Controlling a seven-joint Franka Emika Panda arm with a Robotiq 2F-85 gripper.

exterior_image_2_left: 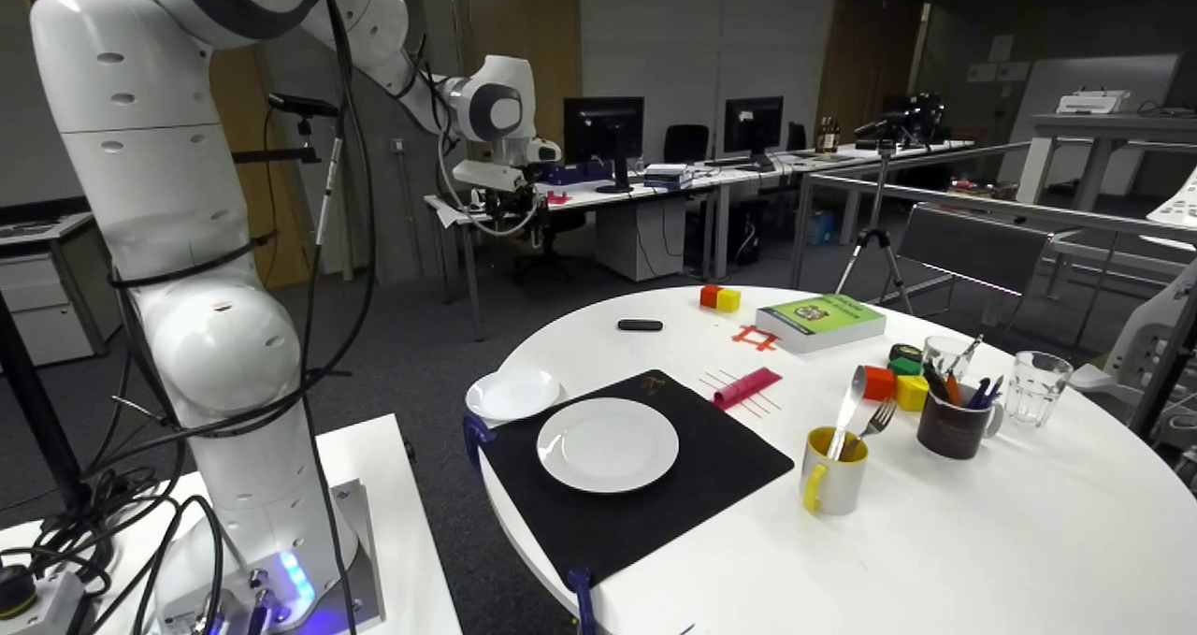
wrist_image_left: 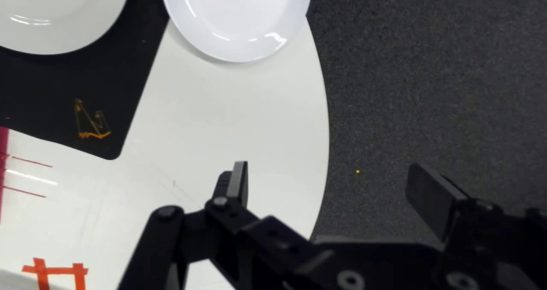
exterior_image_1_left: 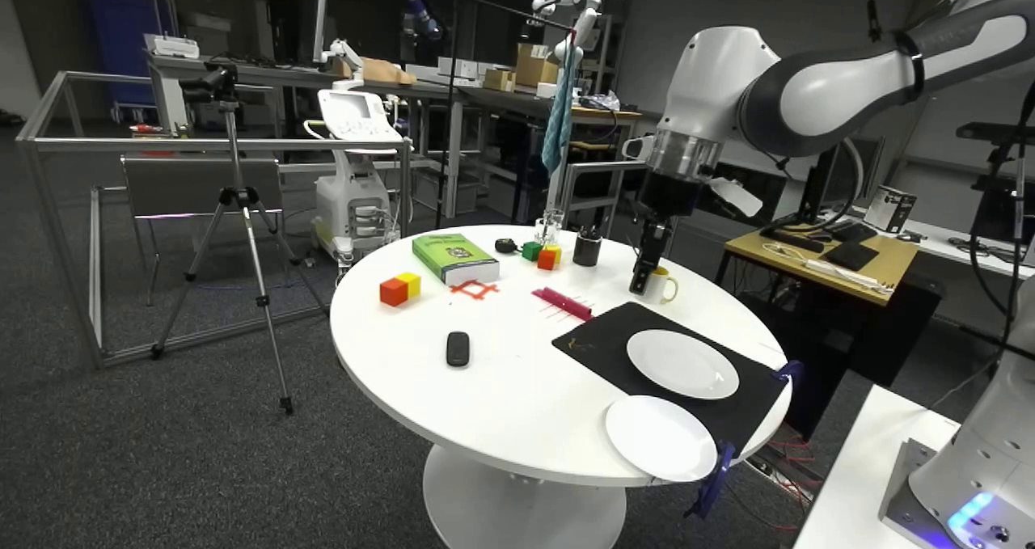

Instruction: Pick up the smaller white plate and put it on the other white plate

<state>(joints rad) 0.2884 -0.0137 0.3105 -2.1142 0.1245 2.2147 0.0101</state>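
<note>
in an exterior view the robot arm (exterior_image_2_left: pixel 178 205) stands at the left, its far end held out high. to the right of it is a round white desk (exterior_image_2_left: pixel 842 570). the black mat (exterior_image_2_left: pixel 692 485) lies flat on the left part of the desk. on it lies the other white plate (exterior_image_2_left: pixel 608 444), flat, with a faint ring inside its rim. the smaller white plate (exterior_image_2_left: pixel 513 394) is just beside that plate, farther off and to the left, at the desk's edge, its rim reaching over the border of the mat. a thick green book (exterior_image_2_left: pixel 821 321) lies on the far side of the desk. the pincer (wrist_image_left: pixel 328 172) stands wide, its two fingers well apart, and is well clear of both plates; in the wrist view one finger shows against the desk and the other against the dark floor (wrist_image_left: pixel 427 89). a pink strip (exterior_image_2_left: pixel 746 387) lies between the mat and the book. at the right, a dark cup (exterior_image_2_left: pixel 954 429) with pens (exterior_image_2_left: pixel 980 394) stands near two glasses (exterior_image_2_left: pixel 1038 388); nearer, a white cup (exterior_image_2_left: pixel 835 485), yellow inside, holds a tilted fork (exterior_image_2_left: pixel 879 416). coloured blocks (exterior_image_2_left: pixel 912 393) sit near the dark cup, and at the far edge a red block (exterior_image_2_left: pixel 710 295) and a yellow block (exterior_image_2_left: pixel 728 300) sit side by side, touching.
</note>
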